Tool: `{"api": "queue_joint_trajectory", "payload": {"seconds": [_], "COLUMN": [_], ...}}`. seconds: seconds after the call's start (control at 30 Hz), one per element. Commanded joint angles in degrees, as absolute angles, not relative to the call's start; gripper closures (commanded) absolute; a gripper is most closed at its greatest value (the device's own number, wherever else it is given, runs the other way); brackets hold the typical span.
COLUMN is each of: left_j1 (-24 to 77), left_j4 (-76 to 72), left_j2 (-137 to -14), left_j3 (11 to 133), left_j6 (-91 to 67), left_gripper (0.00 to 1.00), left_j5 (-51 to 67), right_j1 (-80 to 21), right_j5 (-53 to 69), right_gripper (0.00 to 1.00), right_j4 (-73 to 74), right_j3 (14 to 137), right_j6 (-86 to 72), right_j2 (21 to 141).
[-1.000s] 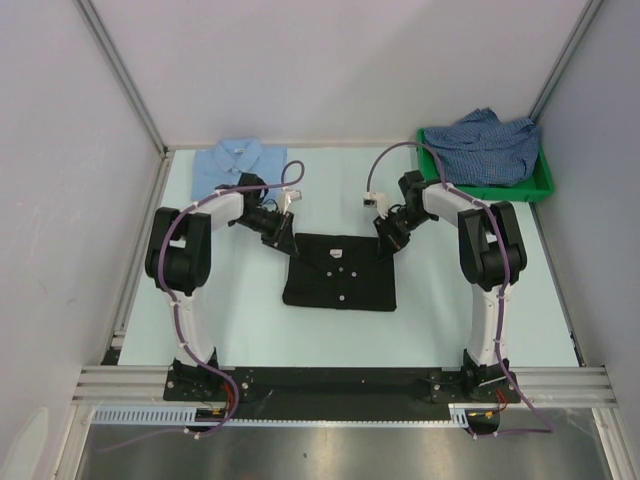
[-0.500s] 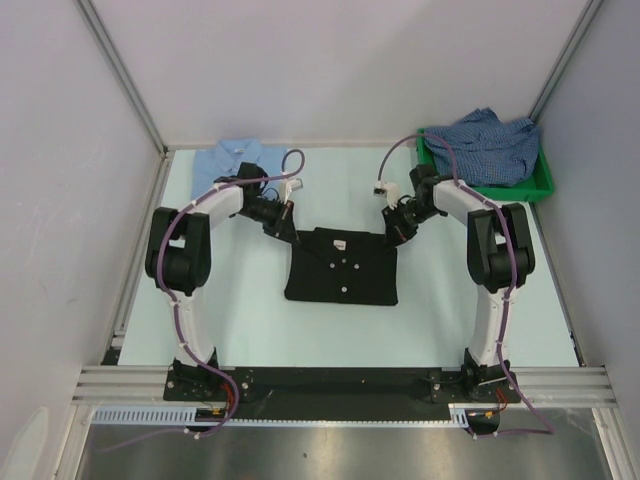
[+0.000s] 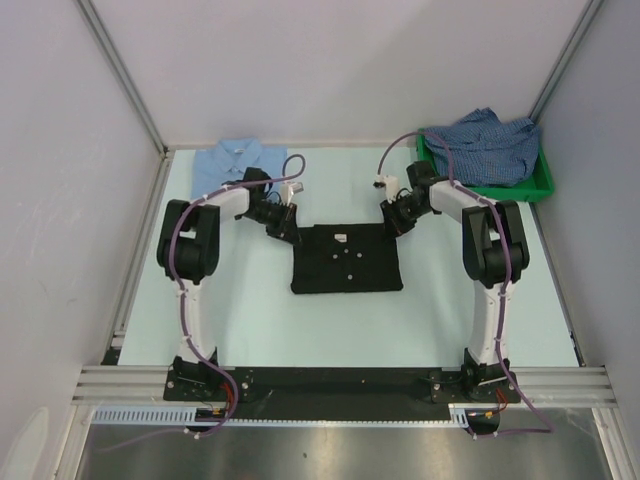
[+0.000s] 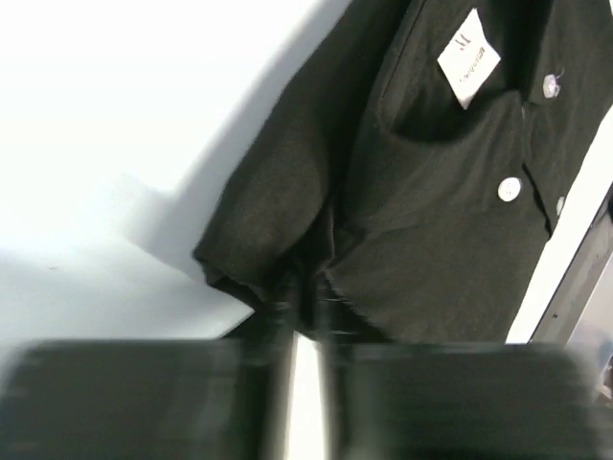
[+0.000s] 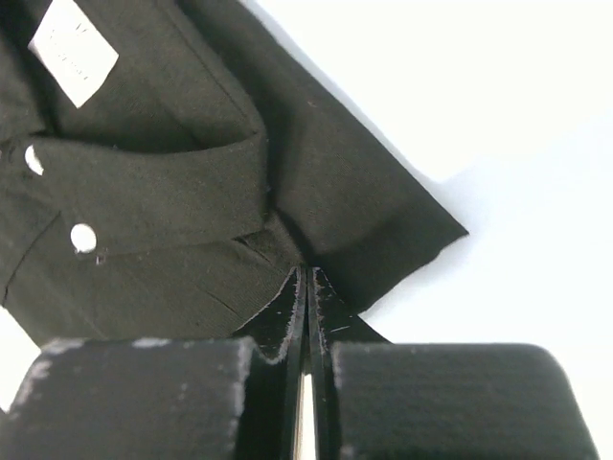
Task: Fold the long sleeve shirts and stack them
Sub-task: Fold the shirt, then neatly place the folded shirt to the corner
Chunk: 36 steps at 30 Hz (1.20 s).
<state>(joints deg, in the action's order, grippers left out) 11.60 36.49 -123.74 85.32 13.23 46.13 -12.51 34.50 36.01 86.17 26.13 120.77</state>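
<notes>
**Top view:** The black shirt is seen folded at the middle of the table, collar end away from the arm bases and far edge running crosswise between the two arms. That edge is gripped at both corners, the left jaws on the left corner and the right jaws on the right, neither arm the nearer. The light blue shirt is laid folded at far left, and the checked shirt is heaped in the green bin.

**Left wrist:** The jaws are shown pinched narrow on bunched black cloth, with the shirt spread ahead and rightward.

**Right wrist:** The jaws are pressed tight on the fabric's edge, with the shirt ahead and leftward. An even, shared pull is judged necessary.
</notes>
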Motion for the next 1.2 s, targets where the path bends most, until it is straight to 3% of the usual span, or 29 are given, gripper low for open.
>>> {"api": "queue_joint_trajectory", "payload": {"seconds": [0.0, 0.03, 0.07, 0.1, 0.13, 0.2, 0.27, 0.43, 0.63, 0.77, 1.17], "left_j1": [8.27, 7.57, 6.78, 4.94, 3.96, 1.60, 0.71, -1.84, -4.13, -4.40, -5.19], "left_j4": [32.44, 31.39, 30.25, 27.54, 26.29, 23.57, 22.68, 16.54, 8.09, 9.22, 10.02], "left_j2": [-118.94, -114.57, -111.39, -108.49, -102.71, -97.58, -90.74, -82.71, -80.69, -81.03, -82.79], "left_j3": [84.39, 83.07, 79.84, 77.98, 76.22, 71.03, 65.78, 53.37, 41.15, 40.61, 40.34], "left_j6": [11.69, 11.43, 11.16, 9.51, 8.62, 5.91, 4.31, -7.53, -19.07, -19.34, -18.63], "left_gripper": [0.63, 0.57, 0.52, 0.42, 0.35, 0.29, 0.24, 0.18, 0.17, 0.16, 0.15], "left_j5": [46.22, 46.93, 47.72, 48.68, 48.87, 48.52, 47.38, 47.98, 43.79, 42.63, 43.33], "right_j1": [-11.87, -11.78, -11.69, -11.69, -11.69, -12.56, -14.49, -30.45, -49.53, -54.65, -57.13], "right_j5": [27.86, 28.38, 29.52, 30.05, 30.84, 32.69, 33.92, 30.17, 26.03, 22.42, 17.23], "right_gripper": [0.81, 0.75, 0.61, 0.54, 0.50, 0.44, 0.43, 0.48, 0.60, 0.62, 0.62], "right_j4": [32.16, 32.95, 33.92, 34.19, 34.36, 34.72, 35.33, 30.53, 18.92, 13.20, 5.46], "right_j3": [89.56, 89.47, 89.04, 88.69, 88.42, 87.28, 85.96, 75.87, 71.37, 71.46, 71.37], "right_j6": [24.78, 25.13, 25.57, 25.75, 25.93, 25.84, 26.01, 29.53, 30.41, 30.33, 31.20], "right_j2": [118.49, 115.43, 113.31, 111.29, 109.44, 104.17, 99.96, 94.05, 98.16, 102.74, 111.87]}}
